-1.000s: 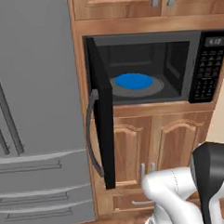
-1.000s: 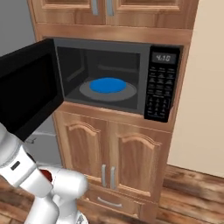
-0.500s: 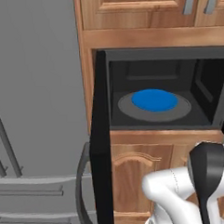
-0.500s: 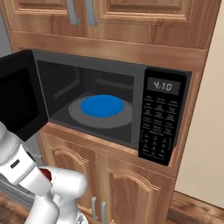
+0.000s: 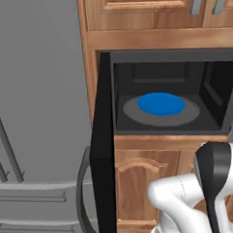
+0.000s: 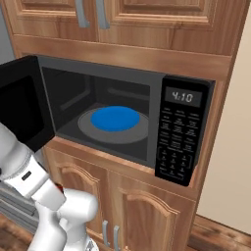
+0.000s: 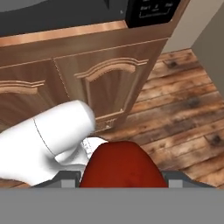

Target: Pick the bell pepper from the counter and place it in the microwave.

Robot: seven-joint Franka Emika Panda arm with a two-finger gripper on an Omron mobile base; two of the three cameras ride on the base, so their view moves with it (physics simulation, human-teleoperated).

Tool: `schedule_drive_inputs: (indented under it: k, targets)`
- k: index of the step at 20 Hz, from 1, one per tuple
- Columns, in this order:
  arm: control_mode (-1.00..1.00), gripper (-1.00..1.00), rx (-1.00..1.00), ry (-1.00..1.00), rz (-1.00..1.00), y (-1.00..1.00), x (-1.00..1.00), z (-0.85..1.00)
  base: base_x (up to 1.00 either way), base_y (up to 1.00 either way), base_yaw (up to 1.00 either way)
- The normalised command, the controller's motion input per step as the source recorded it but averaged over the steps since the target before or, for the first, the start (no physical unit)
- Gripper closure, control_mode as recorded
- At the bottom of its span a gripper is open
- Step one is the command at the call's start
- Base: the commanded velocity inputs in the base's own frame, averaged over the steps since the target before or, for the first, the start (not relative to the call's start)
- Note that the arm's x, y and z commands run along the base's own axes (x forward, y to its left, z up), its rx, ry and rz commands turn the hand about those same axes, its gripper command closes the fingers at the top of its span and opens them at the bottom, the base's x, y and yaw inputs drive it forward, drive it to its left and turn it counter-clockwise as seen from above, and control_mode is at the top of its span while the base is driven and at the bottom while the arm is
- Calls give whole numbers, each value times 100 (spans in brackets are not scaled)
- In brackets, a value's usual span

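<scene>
Red bell pepper [image 7: 119, 164] is sitting clamped in the gripper [image 7: 120, 175] (fingertips hidden), with the open microwave [image 6: 181, 132] ahead, above it.

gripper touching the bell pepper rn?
Touching. In the hand view the bell pepper sits right at the gripper, filling the space between the jaws at the bottom edge with no gap visible, so it looks clamped.
</scene>
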Motion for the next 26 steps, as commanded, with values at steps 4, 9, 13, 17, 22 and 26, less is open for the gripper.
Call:
schedule_drive_inputs:
  k: [4, 9, 13, 17, 22, 26]
  targets:
    - [-100, 100, 9, -11, 20, -1, 100, 12, 0, 0, 0]
    - [-100, 100, 3, -22, 28, 0, 99, 0, 0, 0, 0]
    - [-100, 100, -4, -43, 27, 7, 74, -9, 0, 0, 0]
    - [-100, 100, -1, -35, 17, 0, 89, 0, 0, 0, 0]
    - [-100, 100, 0, -9, 11, -1, 39, 37, 0, 0, 0]
    - [-100, 100, -7, -1, 0, 8, 63, -3, 0, 0, 0]
